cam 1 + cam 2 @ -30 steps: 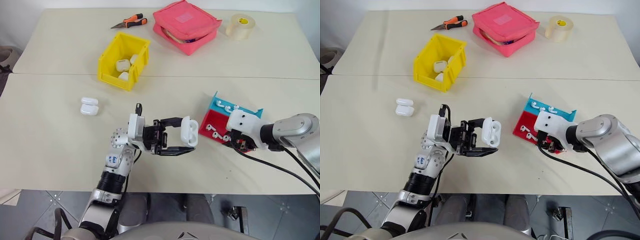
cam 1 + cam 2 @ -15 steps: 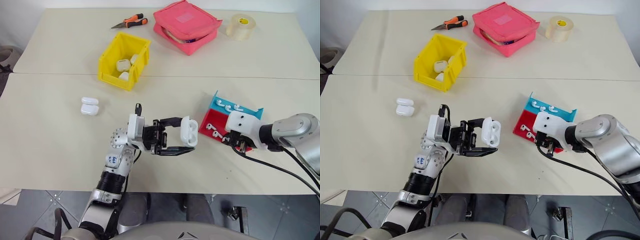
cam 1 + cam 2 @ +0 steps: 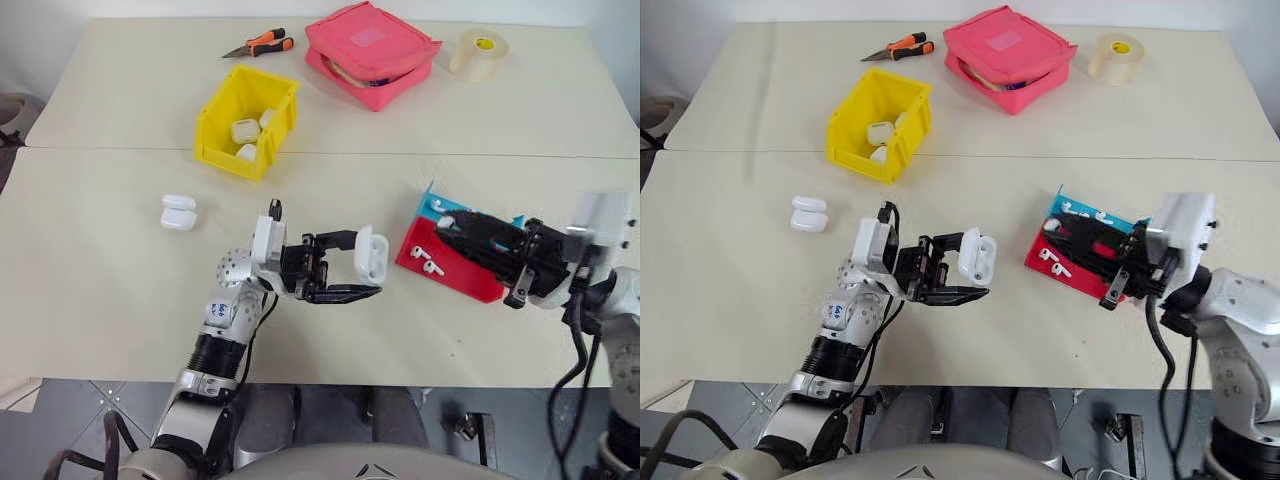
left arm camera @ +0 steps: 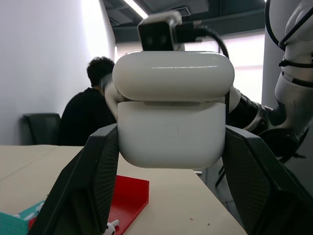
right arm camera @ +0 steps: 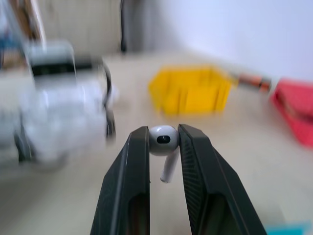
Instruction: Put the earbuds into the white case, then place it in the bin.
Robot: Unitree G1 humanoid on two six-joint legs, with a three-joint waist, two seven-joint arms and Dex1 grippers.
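My left gripper (image 3: pixel 368 265) is shut on the white case (image 3: pixel 371 253), holding it above the table's middle; the case (image 4: pixel 172 116) sits upright between the two fingers. My right gripper (image 3: pixel 447 225) points left toward the case from over the trays, shut on one earbud (image 5: pixel 164 140), stem hanging down. More earbuds (image 3: pixel 428 264) lie on the red tray (image 3: pixel 470 282), and others on the blue tray (image 3: pixel 431 201) behind it. The yellow bin (image 3: pixel 215 112) stands at the back left and holds white cases.
Another white case (image 3: pixel 178 212) lies on the table left of my left arm. Orange-handled pliers (image 3: pixel 258 42), a pink pouch (image 3: pixel 372 50) and a tape roll (image 3: pixel 476 52) line the far edge. A seated person (image 4: pixel 90 115) is in the background.
My right gripper has lifted off the red tray with an earbud and swung to point left toward the case. The left gripper has stayed put with the case.
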